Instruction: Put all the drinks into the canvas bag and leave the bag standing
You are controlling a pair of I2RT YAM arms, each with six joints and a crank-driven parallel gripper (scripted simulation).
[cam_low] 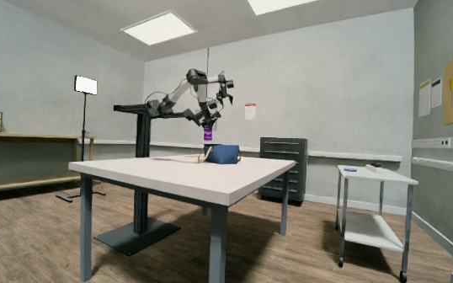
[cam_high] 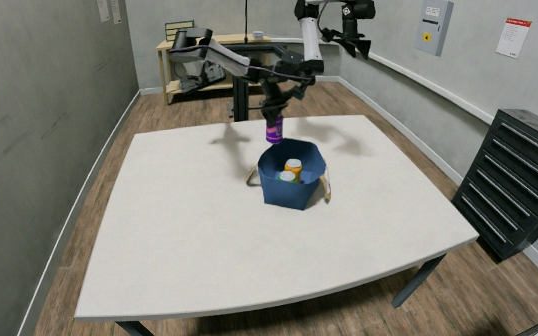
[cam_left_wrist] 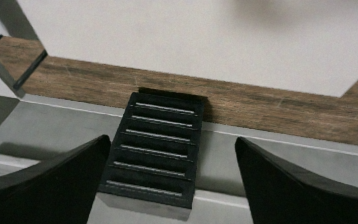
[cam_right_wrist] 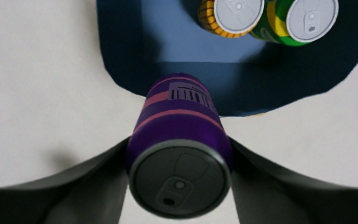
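Observation:
The blue canvas bag (cam_high: 285, 196) (cam_low: 226, 155) (cam_right_wrist: 117, 55) stands on the table with its walls up and mouth open. An orange can (cam_high: 293, 168) (cam_right_wrist: 236, 14) and a green can (cam_high: 287, 176) (cam_right_wrist: 311, 20) stand side by side on its floor. My right gripper (cam_high: 273, 120) (cam_low: 208, 125) (cam_right_wrist: 179, 138) is shut on a purple can (cam_high: 274, 134) (cam_low: 208, 134) (cam_right_wrist: 180, 112), held upright above the table, just outside the bag's rim in the right wrist view. My left gripper (cam_high: 361, 51) (cam_low: 228, 100) (cam_left_wrist: 173, 138) is open and empty, high up and away from the bag.
The white table (cam_high: 181, 240) (cam_low: 165, 173) carries the bag. Tan handles (cam_high: 252, 177) (cam_low: 205, 156) hang outside the bag at its two sides. A black drawer cabinet (cam_high: 516, 175) (cam_low: 283, 168) (cam_left_wrist: 152, 145) stands on the floor beyond the table edge.

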